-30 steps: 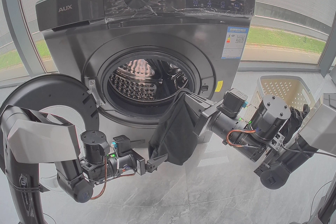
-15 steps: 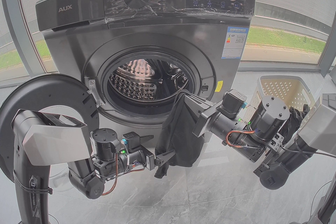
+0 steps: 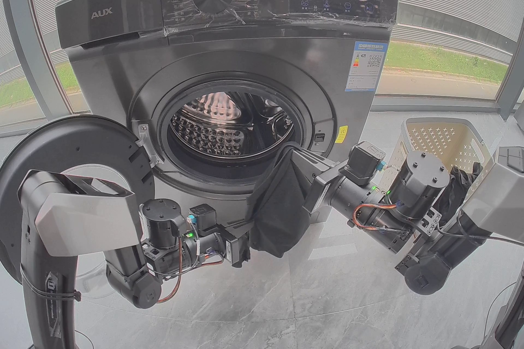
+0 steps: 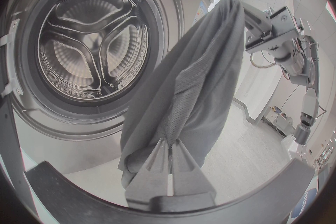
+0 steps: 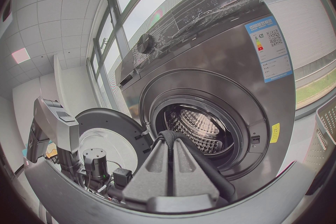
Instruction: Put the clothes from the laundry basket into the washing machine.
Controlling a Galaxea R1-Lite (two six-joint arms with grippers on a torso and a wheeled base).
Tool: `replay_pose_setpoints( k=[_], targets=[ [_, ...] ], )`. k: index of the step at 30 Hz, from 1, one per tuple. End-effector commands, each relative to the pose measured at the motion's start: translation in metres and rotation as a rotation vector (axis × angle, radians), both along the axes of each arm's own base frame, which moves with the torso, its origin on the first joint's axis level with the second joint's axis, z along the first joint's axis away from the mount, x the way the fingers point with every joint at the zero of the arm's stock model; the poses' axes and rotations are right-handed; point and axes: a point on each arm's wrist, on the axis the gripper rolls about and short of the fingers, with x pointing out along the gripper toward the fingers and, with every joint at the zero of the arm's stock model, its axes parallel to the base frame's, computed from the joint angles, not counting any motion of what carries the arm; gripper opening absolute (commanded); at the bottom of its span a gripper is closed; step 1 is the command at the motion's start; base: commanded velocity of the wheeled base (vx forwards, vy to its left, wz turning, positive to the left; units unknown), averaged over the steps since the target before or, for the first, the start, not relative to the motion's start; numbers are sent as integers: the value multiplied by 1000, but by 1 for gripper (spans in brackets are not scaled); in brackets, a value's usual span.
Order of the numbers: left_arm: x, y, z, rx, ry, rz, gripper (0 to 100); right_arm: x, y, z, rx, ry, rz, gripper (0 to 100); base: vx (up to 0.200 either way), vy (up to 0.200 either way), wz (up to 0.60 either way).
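A black garment (image 3: 278,203) hangs in front of the washing machine (image 3: 229,39), just below the open drum (image 3: 229,129). My right gripper (image 3: 293,152) is shut on its top edge near the drum's lower right rim. My left gripper (image 3: 251,236) is shut on its lower hem, low and to the left. In the left wrist view the left gripper (image 4: 170,146) pinches the garment (image 4: 196,77) with the drum (image 4: 91,42) behind it. In the right wrist view the right gripper (image 5: 170,139) clamps a dark fold before the drum (image 5: 199,126). The laundry basket (image 3: 445,137) stands at the right with dark clothes (image 3: 464,178) inside.
The round machine door (image 3: 71,148) is swung open to the left, beside my left arm. Pale floor tiles (image 3: 305,301) lie in front of the machine. Windows run behind the machine and the basket.
My left gripper, open at the hem before, stayed almost in place and shut on the garment's lower edge. The hem is gathered. My right gripper stayed almost in place.
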Motion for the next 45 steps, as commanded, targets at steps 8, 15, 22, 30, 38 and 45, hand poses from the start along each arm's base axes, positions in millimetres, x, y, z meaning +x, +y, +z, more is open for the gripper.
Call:
replay_pose_setpoints(
  k=[8,15,22,30,38,45],
  targets=[
    [-26,36,58,-49,-85,67,0,-13,-16,-9,-31,61,-5,0,0,0,0],
    [-42,64,96,-89,-174,132,0,-6,-33,-16,-50,92,-93,0,0,0,0],
    [-41,79,116,-128,-232,181,0,-3,-41,-21,-62,111,-130,0,0,0,0],
    [-39,82,131,-183,-266,200,0,-5,-41,-24,-74,121,-128,0,0,0,0],
    [-43,84,141,-202,-292,198,0,-5,-43,-36,-104,154,-131,0,0,0,0],
    [-44,86,141,-199,-296,203,0,4,-42,-21,-58,100,-155,0,0,0,0]
  ],
)
